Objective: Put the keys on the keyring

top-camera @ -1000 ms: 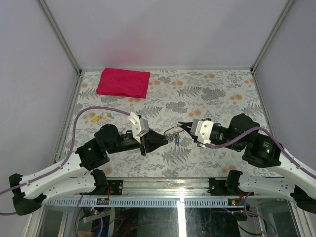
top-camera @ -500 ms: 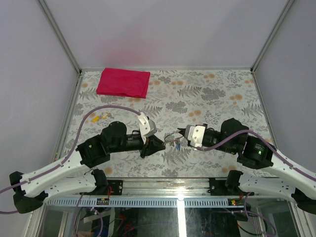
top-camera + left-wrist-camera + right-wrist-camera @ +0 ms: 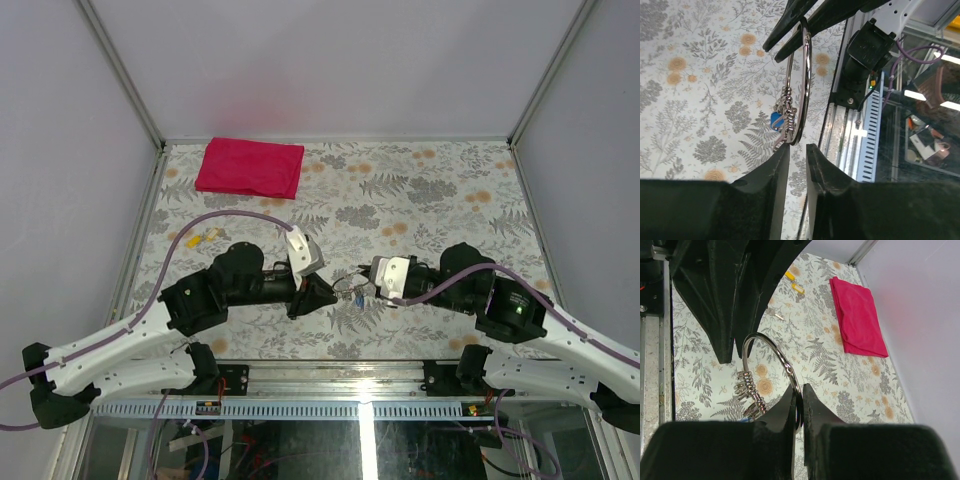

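A floral-print worktop (image 3: 440,190) boxed in by pale walls carries a pink cloth (image 3: 250,167) at the upper left of the overhead view. Both arms meet at lower centre. There the keyring (image 3: 786,107) hangs clear of the surface, and the right hand (image 3: 797,395) is pinched tight on its big loop. The left hand (image 3: 797,150) has its jaws narrowly apart at the loop's opposite edge, the gap wider than the wire, so it seems not to be clamping. A blue head of the keys (image 3: 775,120) dangles among the small rings, though I cannot tell whether both keys are there. One pinch on thin wire is the weak point. If the left fingers close off-line or nudge sideways, the loop could twist or slip out and drop the bundle onto the worktop. Against a second ago, the right arm has come down a little, the left wrist has turned, and the ring sits slightly lower in the frame.
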Controlling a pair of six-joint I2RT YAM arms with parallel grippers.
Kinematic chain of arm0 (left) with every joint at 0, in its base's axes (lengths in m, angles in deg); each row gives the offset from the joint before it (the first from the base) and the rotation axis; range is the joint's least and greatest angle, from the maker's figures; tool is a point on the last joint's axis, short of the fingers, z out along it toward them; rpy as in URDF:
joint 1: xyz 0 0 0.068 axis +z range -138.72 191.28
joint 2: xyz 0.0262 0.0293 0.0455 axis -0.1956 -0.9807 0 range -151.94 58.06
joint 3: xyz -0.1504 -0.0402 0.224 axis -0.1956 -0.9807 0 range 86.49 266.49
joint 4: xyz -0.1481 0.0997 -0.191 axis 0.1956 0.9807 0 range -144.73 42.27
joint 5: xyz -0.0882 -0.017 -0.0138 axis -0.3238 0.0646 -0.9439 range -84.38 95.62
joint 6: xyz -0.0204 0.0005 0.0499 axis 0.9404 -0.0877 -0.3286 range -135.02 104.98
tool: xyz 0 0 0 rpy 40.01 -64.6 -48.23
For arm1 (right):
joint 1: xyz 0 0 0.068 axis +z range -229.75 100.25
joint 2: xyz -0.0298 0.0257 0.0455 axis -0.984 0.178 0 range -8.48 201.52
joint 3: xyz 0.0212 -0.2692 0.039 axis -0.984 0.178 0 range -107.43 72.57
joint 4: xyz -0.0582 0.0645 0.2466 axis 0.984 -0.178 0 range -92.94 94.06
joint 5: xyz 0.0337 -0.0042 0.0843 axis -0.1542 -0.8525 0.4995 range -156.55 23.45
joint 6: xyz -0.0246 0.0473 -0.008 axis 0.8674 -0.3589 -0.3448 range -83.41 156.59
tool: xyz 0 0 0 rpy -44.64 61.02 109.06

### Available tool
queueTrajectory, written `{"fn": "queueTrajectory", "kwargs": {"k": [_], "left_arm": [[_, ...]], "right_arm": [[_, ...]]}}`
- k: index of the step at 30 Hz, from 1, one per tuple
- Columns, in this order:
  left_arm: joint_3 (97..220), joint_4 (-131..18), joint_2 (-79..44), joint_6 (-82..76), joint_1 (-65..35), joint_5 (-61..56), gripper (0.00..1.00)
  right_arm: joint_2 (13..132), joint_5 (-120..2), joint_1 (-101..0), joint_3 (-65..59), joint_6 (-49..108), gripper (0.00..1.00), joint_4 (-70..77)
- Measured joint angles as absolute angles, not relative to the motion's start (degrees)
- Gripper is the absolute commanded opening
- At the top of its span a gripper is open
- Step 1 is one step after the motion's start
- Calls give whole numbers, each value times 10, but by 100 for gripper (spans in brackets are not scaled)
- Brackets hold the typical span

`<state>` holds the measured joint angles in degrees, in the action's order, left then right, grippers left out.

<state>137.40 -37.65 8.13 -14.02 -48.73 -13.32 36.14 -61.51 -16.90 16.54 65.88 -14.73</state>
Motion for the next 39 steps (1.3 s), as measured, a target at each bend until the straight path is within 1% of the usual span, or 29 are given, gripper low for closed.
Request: {"fn": "queueTrajectory", "kwargs": {"k": [1,3,4,6,7,9,13,18,21,26,29,34,39], "left_arm": [[1374,-377,81,-140,-487,-133,13],[1374,-376,80,-140,-487,-133,12],[1374,-376,80,-140,-487,-133,15],[1375,-376,80,-141,-487,-133,30],[1375,-377,80,-142,-487,-132,34],[1375,-377,81,-139,-487,-128,38],[1367,-393,98,-128,-487,-103,39],[1329,-428,157,-108,-487,3,39],[1325,-443,172,-110,-490,69,39],[1327,-478,154,-138,-530,172,38],[1327,-500,133,-163,-562,218,37],[1327,-552,123,-201,-585,264,32],[1326,-595,116,-227,-594,292,31]], "right_arm": [[361,-615,-169,167,659,6,-148],[359,-615,-169,168,658,6,-147],[358,-615,-169,170,657,6,-147],[356,-615,-169,170,655,6,-147],[355,-615,-169,170,654,6,-147],[353,-616,-169,170,649,6,-146],[353,-643,-169,169,624,6,-141],[381,-694,-169,126,570,5,-167],[417,-733,-169,71,522,5,-200],[496,-802,-169,-60,441,4,-278],[524,-828,-169,-114,413,4,-311],[547,-851,-169,-166,381,4,-357],[553,-856,-169,-179,363,3,-384]]}}
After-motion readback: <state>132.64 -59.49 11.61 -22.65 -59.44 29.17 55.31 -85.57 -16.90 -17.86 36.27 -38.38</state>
